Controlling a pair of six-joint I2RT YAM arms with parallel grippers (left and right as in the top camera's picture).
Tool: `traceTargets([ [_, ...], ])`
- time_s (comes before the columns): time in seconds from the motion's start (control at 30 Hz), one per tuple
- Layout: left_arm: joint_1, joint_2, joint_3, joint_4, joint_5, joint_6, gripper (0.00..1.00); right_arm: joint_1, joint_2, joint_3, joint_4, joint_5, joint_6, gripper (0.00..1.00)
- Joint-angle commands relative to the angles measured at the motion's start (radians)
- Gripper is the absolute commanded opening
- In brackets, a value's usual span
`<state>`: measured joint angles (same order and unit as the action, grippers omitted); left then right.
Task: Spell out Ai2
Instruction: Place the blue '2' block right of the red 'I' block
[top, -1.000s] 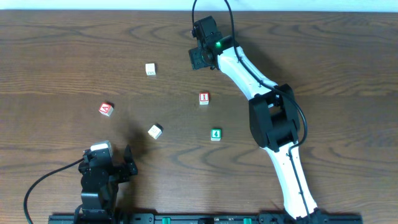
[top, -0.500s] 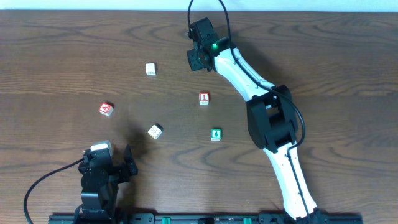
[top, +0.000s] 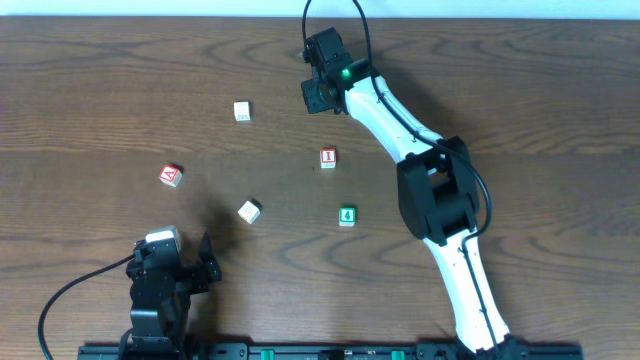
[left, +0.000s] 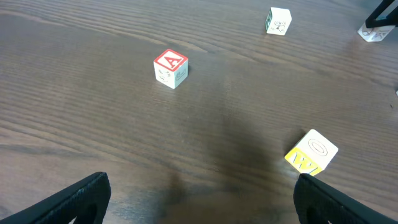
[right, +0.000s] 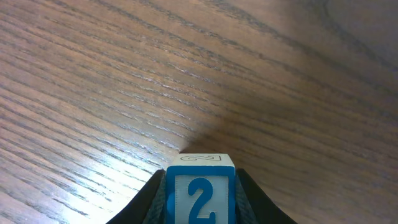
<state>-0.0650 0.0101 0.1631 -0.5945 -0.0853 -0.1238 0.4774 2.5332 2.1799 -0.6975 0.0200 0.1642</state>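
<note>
Top centre of the overhead frame, your right arm (top: 400, 110) has edged up-left, then stopped. Its right gripper (top: 318, 93) clamps the 2 block (right: 199, 190), yet to be lifted and carried beside the I block (top: 328, 157). Your left gripper (left: 202, 199) sits wide open.

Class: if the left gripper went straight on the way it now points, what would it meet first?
Probably the yellow block, just ahead of the picture-right finger of the left gripper; the red A block sits farther off, left of centre. Depth is uncertain.
</note>
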Motion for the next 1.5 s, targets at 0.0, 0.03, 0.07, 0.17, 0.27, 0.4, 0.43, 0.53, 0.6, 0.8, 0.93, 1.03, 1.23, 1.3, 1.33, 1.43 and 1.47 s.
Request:
traceTargets([
  [0.0, 0.006, -0.006, -0.010, 0.001, -0.003, -0.003, 0.95, 0.007, 0.018, 0.068, -0.023, 0.010, -0.005, 0.22],
  [0.03, 0.006, -0.006, -0.010, 0.001, -0.003, -0.003, 0.95, 0.007, 0.010, 0.091, -0.042, 0.010, -0.005, 0.21],
  [0.07, 0.007, -0.006, -0.010, 0.001, -0.003, -0.003, 0.95, 0.007, 0.002, 0.114, -0.067, 0.011, -0.005, 0.18],
  [0.17, 0.006, -0.006, -0.010, 0.001, -0.003, -0.003, 0.95, 0.008, -0.034, 0.212, -0.203, 0.018, -0.005, 0.01],
  [0.27, 0.007, -0.006, -0.010, 0.001, -0.003, -0.003, 0.95, 0.008, -0.087, 0.282, -0.367, 0.017, 0.015, 0.01],
  [0.4, 0.007, -0.006, -0.010, 0.001, -0.003, -0.003, 0.96, 0.008, -0.190, 0.290, -0.570, 0.010, 0.055, 0.01],
  [0.43, 0.007, -0.006, -0.010, 0.001, -0.003, -0.003, 0.95, 0.008, -0.214, 0.289, -0.614, -0.002, 0.066, 0.02],
  [0.53, 0.007, -0.006, -0.010, 0.001, -0.003, -0.003, 0.95, 0.009, -0.276, 0.269, -0.691, -0.025, 0.067, 0.02],
  [0.6, 0.007, -0.006, -0.010, 0.001, -0.003, -0.003, 0.96, 0.021, -0.321, 0.230, -0.695, -0.009, 0.066, 0.01],
  [0.8, 0.006, -0.006, -0.010, 0.001, -0.003, -0.003, 0.96, 0.044, -0.476, -0.059, -0.566, 0.050, 0.068, 0.02],
  [0.93, 0.006, -0.006, -0.010, 0.001, -0.003, -0.003, 0.95, 0.035, -0.592, -0.370, -0.358, 0.012, 0.082, 0.01],
  [1.03, 0.006, -0.006, -0.010, 0.001, -0.003, -0.003, 0.95, 0.030, -0.615, -0.520, -0.269, 0.014, 0.124, 0.01],
  [1.23, 0.006, -0.006, -0.010, 0.001, -0.003, -0.003, 0.95, 0.031, -0.612, -0.683, -0.132, 0.024, 0.200, 0.01],
  [1.3, 0.006, -0.006, -0.010, 0.001, -0.003, -0.003, 0.95, 0.026, -0.612, -0.710, -0.094, 0.025, 0.206, 0.01],
  [1.33, 0.007, -0.006, -0.010, 0.001, -0.003, -0.003, 0.95, 0.026, -0.610, -0.717, -0.083, 0.026, 0.206, 0.01],
  [1.43, 0.006, -0.006, -0.010, 0.001, -0.003, -0.003, 0.95, 0.026, -0.601, -0.732, -0.062, 0.025, 0.210, 0.01],
  [1.47, 0.007, -0.006, -0.010, 0.001, -0.003, -0.003, 0.96, 0.027, -0.597, -0.737, -0.055, 0.026, 0.215, 0.01],
])
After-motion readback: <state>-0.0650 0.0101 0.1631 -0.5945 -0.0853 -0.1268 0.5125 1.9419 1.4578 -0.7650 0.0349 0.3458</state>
